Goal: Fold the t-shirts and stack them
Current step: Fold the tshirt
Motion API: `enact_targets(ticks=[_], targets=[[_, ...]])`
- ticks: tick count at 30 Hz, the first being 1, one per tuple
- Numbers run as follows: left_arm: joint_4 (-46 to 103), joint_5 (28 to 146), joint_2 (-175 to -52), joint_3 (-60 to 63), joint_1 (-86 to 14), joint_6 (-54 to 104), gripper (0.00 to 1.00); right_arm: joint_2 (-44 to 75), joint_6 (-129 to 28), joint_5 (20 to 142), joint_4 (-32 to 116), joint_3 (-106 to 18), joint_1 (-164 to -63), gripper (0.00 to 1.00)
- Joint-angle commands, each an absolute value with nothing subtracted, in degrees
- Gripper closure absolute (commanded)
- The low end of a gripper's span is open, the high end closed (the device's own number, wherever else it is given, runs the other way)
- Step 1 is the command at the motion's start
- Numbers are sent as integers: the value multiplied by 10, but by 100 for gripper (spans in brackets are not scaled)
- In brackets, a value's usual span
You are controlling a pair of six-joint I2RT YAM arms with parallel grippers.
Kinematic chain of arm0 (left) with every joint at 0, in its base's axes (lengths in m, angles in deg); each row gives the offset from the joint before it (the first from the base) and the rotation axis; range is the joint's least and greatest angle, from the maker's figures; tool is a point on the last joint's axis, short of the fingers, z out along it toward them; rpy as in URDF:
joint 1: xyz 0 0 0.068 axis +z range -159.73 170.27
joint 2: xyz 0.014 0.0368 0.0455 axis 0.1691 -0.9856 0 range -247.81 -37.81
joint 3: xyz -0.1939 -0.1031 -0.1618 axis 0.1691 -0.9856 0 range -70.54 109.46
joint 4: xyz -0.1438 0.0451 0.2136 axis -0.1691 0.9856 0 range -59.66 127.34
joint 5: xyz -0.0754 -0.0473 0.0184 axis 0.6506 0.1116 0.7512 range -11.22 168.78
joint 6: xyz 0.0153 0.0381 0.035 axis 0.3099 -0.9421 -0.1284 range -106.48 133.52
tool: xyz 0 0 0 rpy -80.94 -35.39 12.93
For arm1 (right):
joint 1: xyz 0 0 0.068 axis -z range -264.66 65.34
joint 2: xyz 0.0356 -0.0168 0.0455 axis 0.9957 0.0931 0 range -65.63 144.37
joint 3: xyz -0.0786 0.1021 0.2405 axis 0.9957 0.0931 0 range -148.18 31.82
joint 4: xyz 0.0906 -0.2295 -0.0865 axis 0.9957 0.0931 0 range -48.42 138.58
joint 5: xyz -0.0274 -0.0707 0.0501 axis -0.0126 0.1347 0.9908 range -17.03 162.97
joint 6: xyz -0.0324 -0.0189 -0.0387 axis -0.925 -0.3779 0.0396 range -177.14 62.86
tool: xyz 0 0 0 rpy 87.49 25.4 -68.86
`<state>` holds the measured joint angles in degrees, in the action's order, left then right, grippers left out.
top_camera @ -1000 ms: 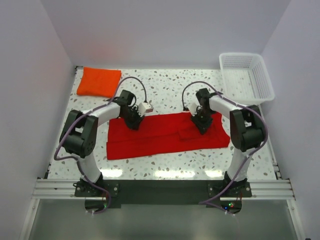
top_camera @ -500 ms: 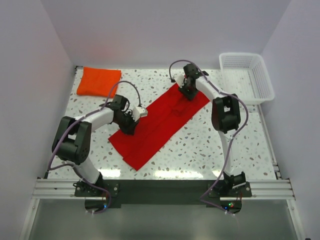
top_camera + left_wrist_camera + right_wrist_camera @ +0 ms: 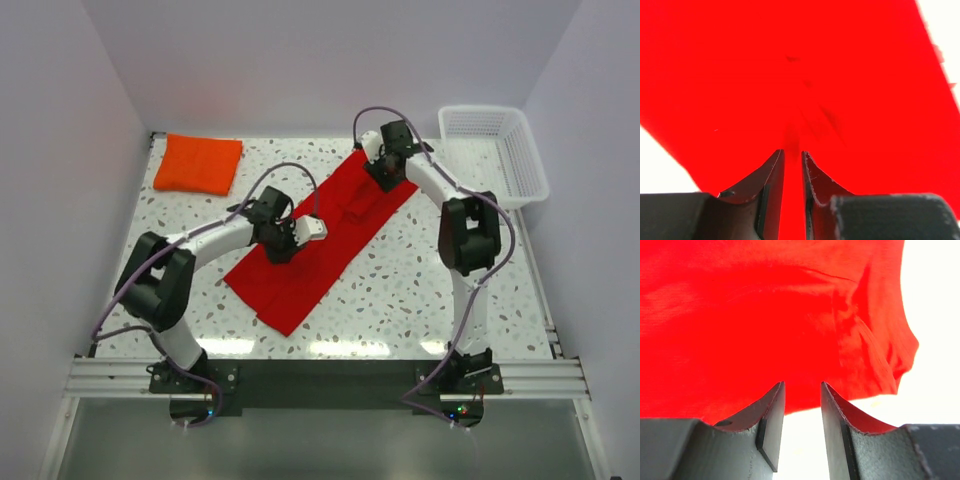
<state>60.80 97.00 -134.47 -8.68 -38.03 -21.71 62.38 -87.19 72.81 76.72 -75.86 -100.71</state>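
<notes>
At the far-left corner of the worktop (image 3: 410,290) I see the orange t-shirt (image 3: 198,164) lying as a folded pad, well apart from the rest. My left hand (image 3: 283,247) is slightly open just above the red t-shirt (image 3: 330,225), which lies flat mid-worktop with its long axis running diagonally from near left to far right. At that far-right end my right hand (image 3: 385,175) stands released with its jaws apart over the cloth's edge, near the white basket (image 3: 495,150).
</notes>
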Motion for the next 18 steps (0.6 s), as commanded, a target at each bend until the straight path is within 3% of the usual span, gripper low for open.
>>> enact_targets(ticks=[1,8,13,18], targets=[[590,897,-1398,-63,-378,-221,75,534,-789,767,786,-744,-997,61],[652,920,-1423,-73,-399,-269,79,481,-730,804,846,-694,-984,61],[669,969,-1369,-150,-502,-246,80,457,-707,824,875,-661,-943,61],[644,1052,-1354,-128,-613,-138,79,464,-728,832,910,-651,-926,64]])
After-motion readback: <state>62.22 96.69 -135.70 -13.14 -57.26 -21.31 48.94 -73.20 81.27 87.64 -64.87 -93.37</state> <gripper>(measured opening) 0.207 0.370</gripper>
